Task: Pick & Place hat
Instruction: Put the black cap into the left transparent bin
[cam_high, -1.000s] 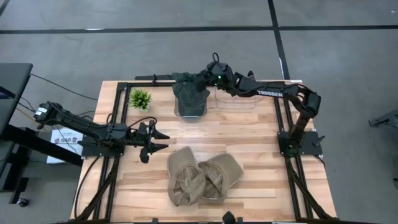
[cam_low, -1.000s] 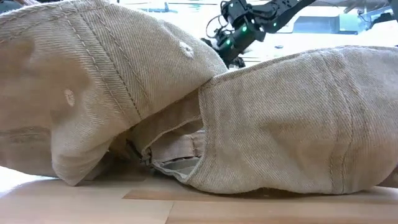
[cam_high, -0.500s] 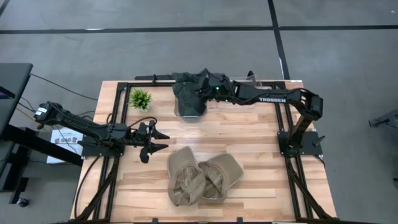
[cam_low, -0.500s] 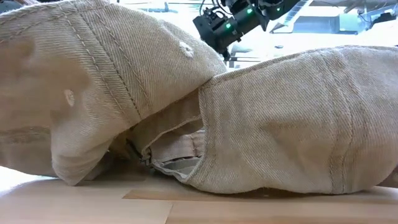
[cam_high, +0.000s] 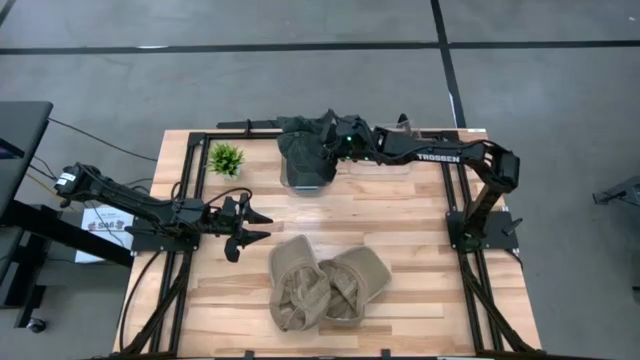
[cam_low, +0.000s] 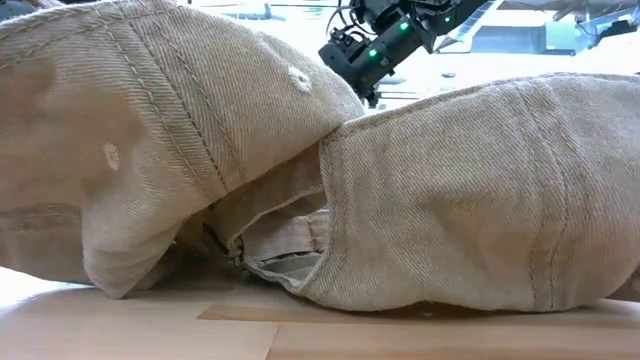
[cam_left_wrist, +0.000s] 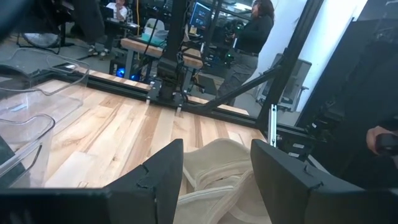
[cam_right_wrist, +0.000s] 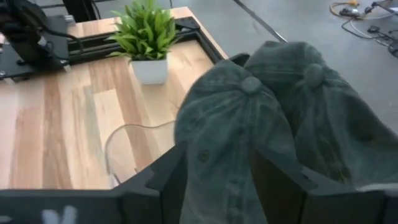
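- The right gripper (cam_high: 327, 150) is held over the far middle of the surface (cam_high: 420, 215), directly above a stack of dark green hats (cam_high: 305, 150).
- In the right wrist view, the fingers (cam_right_wrist: 168, 171) are seen spread apart, with the crown of the upper dark green hat (cam_right_wrist: 239, 134) lying between them; whether the fingers touch the fabric cannot be told.
- A second dark green hat (cam_right_wrist: 326, 115) is seen just beside the first, partly overlapped by it.
- The dark green hats are seated on a clear plastic stand (cam_right_wrist: 127, 149), whose curved edge shows against the wood.
- A small potted plant (cam_high: 226, 158) in a white pot is placed near the hats, toward the left far corner.
- The left gripper (cam_high: 243, 226) is parked well above the left side of the surface, well apart from the dark green hats; its fingers (cam_left_wrist: 158, 177) are spread, with nothing between them.
- Two tan hats (cam_high: 325, 285) are piled together at the near middle of the surface, one overlapping the other; they fill the low view (cam_low: 300, 170).
- The surface is of light wooden planks bordered by a black metal frame (cam_high: 195, 170).
- Beyond the surface, a grey floor (cam_high: 300, 70), workbenches and a standing person (cam_left_wrist: 252, 34) are seen in the room.
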